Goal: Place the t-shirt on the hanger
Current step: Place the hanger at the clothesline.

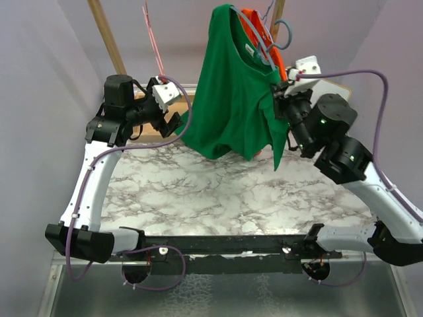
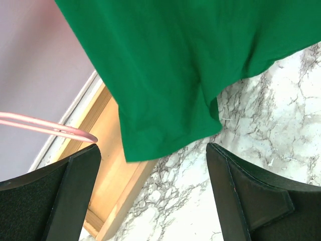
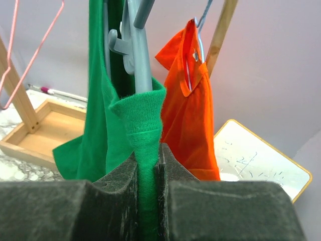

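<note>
The green t-shirt [image 1: 231, 92] hangs at the back centre, draped over the blue-grey hanger [image 1: 261, 41] whose hook shows at the top. My right gripper [image 1: 279, 99] is shut on the shirt's ribbed neck edge [image 3: 148, 150], just below the hanger's arm [image 3: 138, 55]. My left gripper [image 1: 173, 123] is open and empty, left of the shirt's lower hem. In the left wrist view the hem [image 2: 165, 95] hangs above and between the open fingers [image 2: 75, 191], clear of them.
An orange-red t-shirt [image 3: 193, 115] hangs on another hanger right behind the green one. A thin pink wire hanger [image 1: 153, 36] hangs at the back left. A wooden frame base [image 2: 115, 170] lies on the marble table [image 1: 225, 191]. A whiteboard [image 3: 256, 160] lies at the right.
</note>
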Robot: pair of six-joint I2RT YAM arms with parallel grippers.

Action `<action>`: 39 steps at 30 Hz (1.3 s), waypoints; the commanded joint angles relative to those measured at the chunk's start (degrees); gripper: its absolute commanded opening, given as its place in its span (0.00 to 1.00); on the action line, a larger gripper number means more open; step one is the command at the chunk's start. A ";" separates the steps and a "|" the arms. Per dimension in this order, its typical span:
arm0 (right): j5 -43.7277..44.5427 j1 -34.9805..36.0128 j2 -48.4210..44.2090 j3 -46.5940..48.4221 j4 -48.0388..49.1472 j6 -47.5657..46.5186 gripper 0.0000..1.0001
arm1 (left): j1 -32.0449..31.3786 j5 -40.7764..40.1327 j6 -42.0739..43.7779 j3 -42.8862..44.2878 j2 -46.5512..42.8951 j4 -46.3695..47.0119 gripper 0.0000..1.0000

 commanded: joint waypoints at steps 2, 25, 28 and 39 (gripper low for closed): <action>3.54 0.09 6.74 5.07 5.35 -4.09 0.01 | 0.32 1.00 -1.41 -1.46 -0.64 1.58 0.89; -15.13 -11.88 36.62 38.07 -1.61 2.67 0.01 | 0.31 3.02 -1.71 -6.17 -3.61 3.03 0.88; -15.75 -12.68 37.74 38.79 0.31 2.55 0.01 | 0.31 3.19 -1.71 -6.93 -4.05 3.16 0.88; -17.82 -16.72 42.00 40.86 2.55 4.40 0.01 | 0.40 3.73 -2.24 -8.47 -4.87 3.62 0.88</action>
